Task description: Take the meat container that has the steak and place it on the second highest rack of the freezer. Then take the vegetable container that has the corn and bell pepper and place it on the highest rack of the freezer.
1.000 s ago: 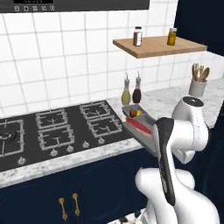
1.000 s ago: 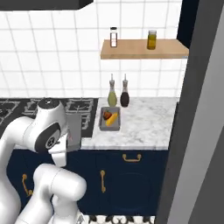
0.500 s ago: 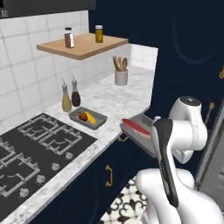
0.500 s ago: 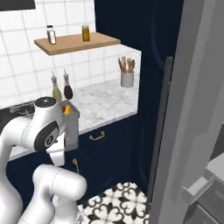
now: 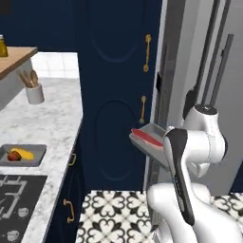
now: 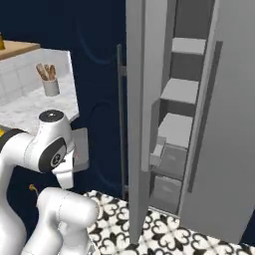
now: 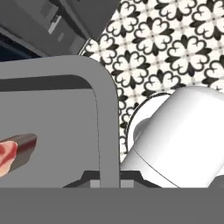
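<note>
Beside the freezer (image 5: pixel 190 71), in the left base view, the meat container (image 5: pixel 151 142) hangs in the air in front of the navy cabinet doors (image 5: pixel 121 85), tilted a little, with the steak (image 5: pixel 146 138) lying along its length. The tray's near end runs into the arm's dark wrist, so the claw itself is hidden behind the white arm there. Left of the freezer, on the marble counter (image 5: pixel 52 118), sits the second grey tray (image 5: pixel 23 154) holding the corn (image 5: pixel 23 154) and the bell pepper (image 5: pixel 13 155), touching each other. Farther back on that counter stands a white cup of wooden utensils (image 5: pixel 34 90).

Over in the right base view the freezer door (image 6: pixel 137 114) stands open, edge-on, and the pale shelves show inside. The highest rack (image 6: pixel 189 46) is at the top, the second highest rack (image 6: pixel 180 90) just below it, and more shelves and drawers follow beneath. Left of the freezer door a grey corner of the meat container (image 6: pixel 81 149) pokes out from behind the arm's white elbow, well apart from the shelves.

Close up in the hand view, the claw (image 7: pixel 109 180) is clenched on the meat container's rim (image 7: pixel 107 113): the upright grey wall of the tray rises straight from between the dark tips. The tray's floor spreads to the left of that wall, and the end of the steak (image 7: pixel 15 151) lies there, left of the claw and apart from it. Patterned black-and-white floor tiles (image 7: pixel 175 48) lie beyond the tray.
</note>
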